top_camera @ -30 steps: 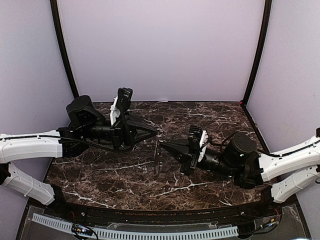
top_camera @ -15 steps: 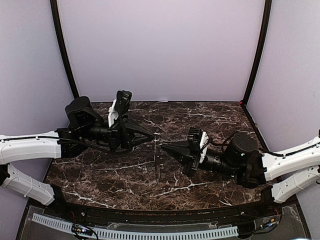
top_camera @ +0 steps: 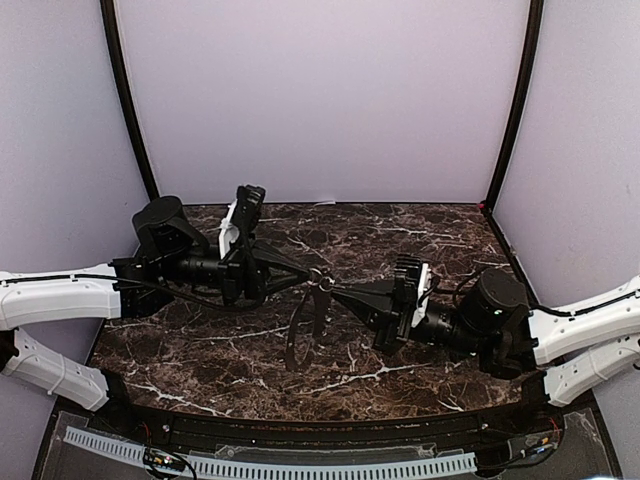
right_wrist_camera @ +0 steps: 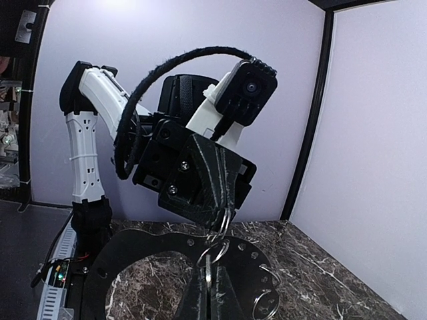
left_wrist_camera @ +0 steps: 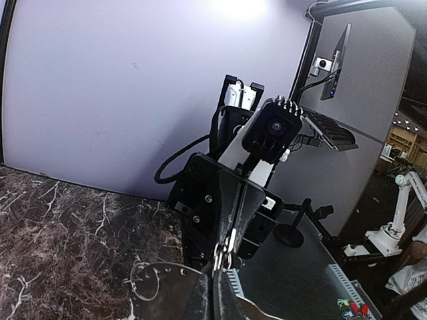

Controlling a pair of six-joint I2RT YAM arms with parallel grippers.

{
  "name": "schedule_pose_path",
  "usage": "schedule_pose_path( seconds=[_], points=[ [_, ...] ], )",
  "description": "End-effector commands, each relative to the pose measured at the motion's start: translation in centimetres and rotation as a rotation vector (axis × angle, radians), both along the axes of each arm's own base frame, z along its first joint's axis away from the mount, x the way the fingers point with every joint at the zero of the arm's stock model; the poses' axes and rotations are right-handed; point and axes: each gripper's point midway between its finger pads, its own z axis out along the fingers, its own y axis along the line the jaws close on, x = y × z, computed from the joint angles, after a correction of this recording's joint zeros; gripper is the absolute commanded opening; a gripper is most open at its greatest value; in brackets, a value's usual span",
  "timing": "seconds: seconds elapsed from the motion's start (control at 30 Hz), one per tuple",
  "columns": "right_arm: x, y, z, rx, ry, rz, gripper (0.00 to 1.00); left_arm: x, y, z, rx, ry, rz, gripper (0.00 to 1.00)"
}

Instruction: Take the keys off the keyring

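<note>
Both grippers meet tip to tip above the middle of the table. My left gripper [top_camera: 311, 272] is shut on a small metal split ring [left_wrist_camera: 227, 251]. My right gripper [top_camera: 329, 287] is shut on a thin metal piece [right_wrist_camera: 210, 272] linked to that ring. The keyring [top_camera: 299, 335], a flat oval loop with holes along its rim, looks dark here and hangs below the pinched rings. The right wrist view shows its open middle [right_wrist_camera: 143, 250] with marble showing through. I cannot make out any keys.
Two more small split rings [right_wrist_camera: 268, 303] hang from holes in the flat loop's rim, and a wire ring [left_wrist_camera: 144, 280] from its other side. The marble table [top_camera: 420, 230] is walled by pale panels at the back and sides, with dark posts [top_camera: 128, 110] at the corners.
The hanging flat loop has swung and turned, showing more of its face. The right arm has drawn back a little to the right. Both grippers stay shut, tip to tip.
</note>
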Motion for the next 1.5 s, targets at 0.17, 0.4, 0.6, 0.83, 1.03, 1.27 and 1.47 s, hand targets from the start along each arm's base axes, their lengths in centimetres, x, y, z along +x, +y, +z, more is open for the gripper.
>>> schedule_pose_path(
  seconds=[0.17, 0.4, 0.6, 0.83, 1.03, 1.27, 1.47],
  points=[
    [-0.8, -1.9, 3.3, 0.169, 0.007, 0.032, 0.0, 1.2, 0.9, 1.0, -0.02, -0.07, 0.093, 0.0],
    [-0.3, -2.5, 3.9, 0.205, 0.023, 0.024, 0.0, 1.6, 0.9, 0.2, 0.013, -0.079, 0.116, 0.0],
    [0.1, -2.7, 4.4, 0.22, 0.039, 0.033, 0.0, 1.8, 0.8, -0.6, 0.054, -0.102, 0.125, 0.0],
    [0.3, -2.5, 5.0, 0.23, 0.049, 0.05, 0.0, 2.3, 0.9, -1.7, 0.103, -0.125, 0.15, 0.0],
    [0.5, -2.1, 5.2, 0.23, 0.061, 0.059, 0.0, 2.6, 0.9, -2.5, 0.141, -0.15, 0.168, 0.0],
    [1.4, -1.6, 5.3, 0.228, 0.105, 0.048, 0.0, 2.8, 0.8, -3.6, 0.18, -0.191, 0.187, 0.0],
    [2.5, -1.1, 5.2, 0.219, 0.149, 0.032, 0.0, 3.5, 0.6, -4.8, 0.232, -0.225, 0.236, 0.0]
  ],
)
